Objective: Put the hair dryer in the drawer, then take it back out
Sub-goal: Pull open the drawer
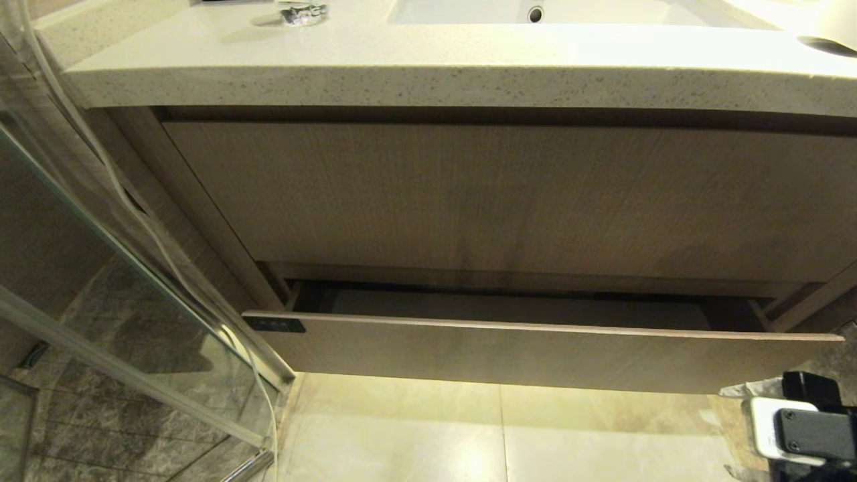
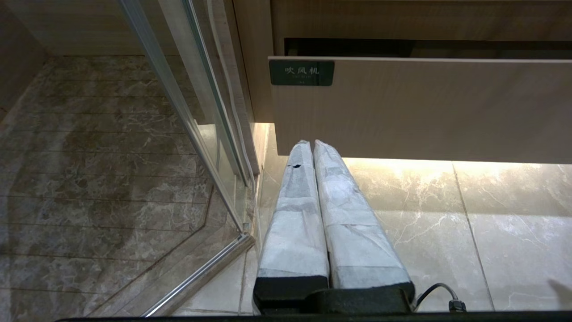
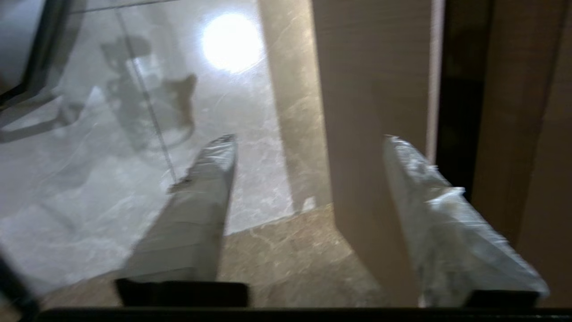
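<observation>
While the left gripper (image 2: 308, 143) hangs parked with fingers together below the drawer (image 1: 535, 355), the right gripper (image 3: 308, 138) stands apart in front of its right end. The drawer, pale wood-grain with a dark tag (image 2: 301, 73), sits part-open beneath the taller front (image 1: 509, 194).

Bathroom, seen at a vanity unit beside a glass shower enclosure.

Pale speckled stone countertop (image 1: 428, 63) along the far top, with a white basin (image 1: 535, 12) set in and a chrome fitting (image 1: 302, 13) at far left. Below, wood-grain cabinet fronts, the lower drawer (image 1: 535, 355) pulled partly open and bearing a small dark tag (image 2: 301, 73). At left, a clear glass shower screen (image 1: 100, 268) in a metal frame. Glossy marble-look floor tiles (image 1: 402, 435), darker inside the shower.
</observation>
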### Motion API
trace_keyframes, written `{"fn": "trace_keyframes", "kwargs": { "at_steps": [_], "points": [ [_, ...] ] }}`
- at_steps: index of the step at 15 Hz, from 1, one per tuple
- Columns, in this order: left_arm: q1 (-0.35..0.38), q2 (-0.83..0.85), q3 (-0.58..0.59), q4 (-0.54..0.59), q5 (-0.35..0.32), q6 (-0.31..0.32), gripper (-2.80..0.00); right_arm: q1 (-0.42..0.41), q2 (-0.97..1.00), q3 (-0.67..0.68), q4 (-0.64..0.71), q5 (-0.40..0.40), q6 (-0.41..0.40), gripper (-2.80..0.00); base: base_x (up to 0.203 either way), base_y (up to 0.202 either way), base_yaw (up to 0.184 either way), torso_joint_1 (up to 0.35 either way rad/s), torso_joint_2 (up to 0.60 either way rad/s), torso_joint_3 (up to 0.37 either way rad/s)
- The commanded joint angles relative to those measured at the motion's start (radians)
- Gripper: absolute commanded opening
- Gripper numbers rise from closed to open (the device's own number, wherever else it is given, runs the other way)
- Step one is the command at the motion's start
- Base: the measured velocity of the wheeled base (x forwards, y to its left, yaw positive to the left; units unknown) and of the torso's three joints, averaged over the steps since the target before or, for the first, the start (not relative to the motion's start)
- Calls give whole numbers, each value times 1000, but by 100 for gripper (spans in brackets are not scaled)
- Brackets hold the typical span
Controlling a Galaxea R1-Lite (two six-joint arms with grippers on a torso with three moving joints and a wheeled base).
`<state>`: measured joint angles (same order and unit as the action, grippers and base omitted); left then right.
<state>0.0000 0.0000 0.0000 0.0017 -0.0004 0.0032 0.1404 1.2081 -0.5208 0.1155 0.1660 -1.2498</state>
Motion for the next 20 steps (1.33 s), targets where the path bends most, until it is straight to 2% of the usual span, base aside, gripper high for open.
{"fn": "trace_keyframes", "kwargs": {
  "at_steps": [1, 7, 12, 20],
  "points": [
    [0, 0, 0, 0, 0, 0, -280, 1, 154, -29, -83, 2, -5, -280, 0, 0, 0, 0, 0, 0],
    [0, 0, 0, 0, 0, 0, -280, 1, 449, -156, -310, 7, 14, -280, 0, 0, 0, 0, 0, 0],
    [0, 0, 0, 0, 0, 0, -280, -1, 603, -220, -423, 6, 27, -280, 0, 0, 0, 0, 0, 0],
    [0, 0, 0, 0, 0, 0, -280, 1, 623, -189, -409, -3, 33, -280, 0, 0, 0, 0, 0, 0]
  ]
}}
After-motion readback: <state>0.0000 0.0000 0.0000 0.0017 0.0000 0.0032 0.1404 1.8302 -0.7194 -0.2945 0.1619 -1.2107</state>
